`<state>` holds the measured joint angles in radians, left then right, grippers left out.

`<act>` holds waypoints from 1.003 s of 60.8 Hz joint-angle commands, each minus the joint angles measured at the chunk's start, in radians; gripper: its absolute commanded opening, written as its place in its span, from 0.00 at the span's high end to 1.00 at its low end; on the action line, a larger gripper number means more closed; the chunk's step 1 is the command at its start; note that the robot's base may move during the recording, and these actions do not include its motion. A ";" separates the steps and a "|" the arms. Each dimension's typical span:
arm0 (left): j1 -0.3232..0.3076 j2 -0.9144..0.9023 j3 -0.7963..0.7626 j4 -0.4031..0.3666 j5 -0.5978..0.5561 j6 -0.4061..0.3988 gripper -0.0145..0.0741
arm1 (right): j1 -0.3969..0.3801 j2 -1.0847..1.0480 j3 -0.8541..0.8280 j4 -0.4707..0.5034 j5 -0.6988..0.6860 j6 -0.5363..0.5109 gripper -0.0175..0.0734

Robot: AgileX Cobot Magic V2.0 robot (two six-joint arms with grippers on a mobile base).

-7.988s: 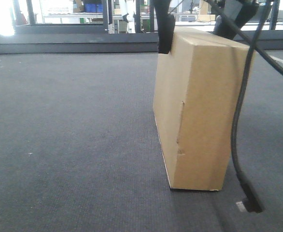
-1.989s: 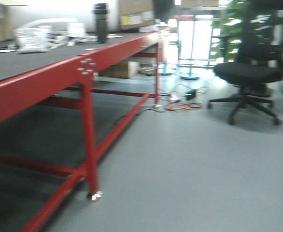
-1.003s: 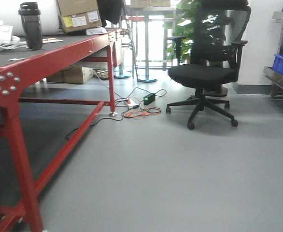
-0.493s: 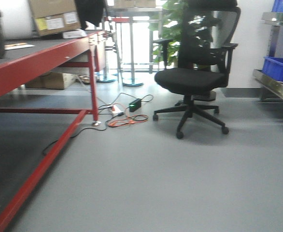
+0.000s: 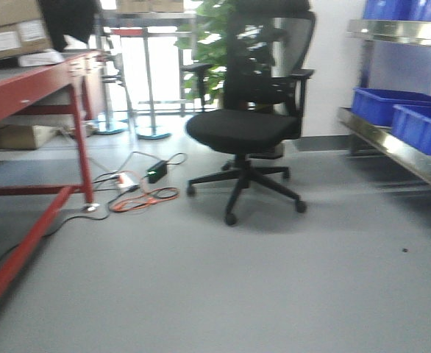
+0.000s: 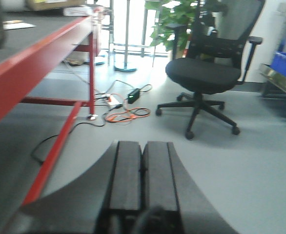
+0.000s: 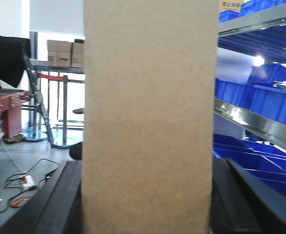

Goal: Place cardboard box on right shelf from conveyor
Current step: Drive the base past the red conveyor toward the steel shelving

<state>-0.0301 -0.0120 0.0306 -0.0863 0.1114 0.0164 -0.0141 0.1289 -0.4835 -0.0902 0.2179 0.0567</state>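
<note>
Well, the front view has swung a long way. 8 seconds ago it looked along the belt with the cardboard box (image 7: 150,122) standing on it. Now it looks across open floor, and only the red-framed edge of the conveyor (image 5: 24,81) shows at the left. In the last second the office chair (image 5: 245,129) has drifted from right of centre toward the middle. The right shelf (image 5: 399,151) with its blue bins (image 5: 403,118) has come into frame. I read that as the base turning toward the shelf: the pickup is done, the carry is under way, and the placing is yet to come.

The front view shows nothing of the carried box. Only the right wrist view has it, an upright tan face filling the middle, with a dark finger on each side of its lower part. So the right jaws are clenched on the box and it hangs clear of any surface. That view also puts the shelf's polished rail and more bins just to the right of the box. The left wrist view shows what neither of the others does: the left jaws pressed flat together with nothing between them, above bare floor.
</note>
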 commanded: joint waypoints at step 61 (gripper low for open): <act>-0.002 -0.009 -0.003 -0.005 -0.082 -0.001 0.97 | -0.006 0.014 -0.028 -0.013 -0.097 -0.007 0.46</act>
<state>-0.0301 -0.0120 0.0306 -0.0863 0.1114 0.0164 -0.0141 0.1289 -0.4835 -0.0902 0.2179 0.0567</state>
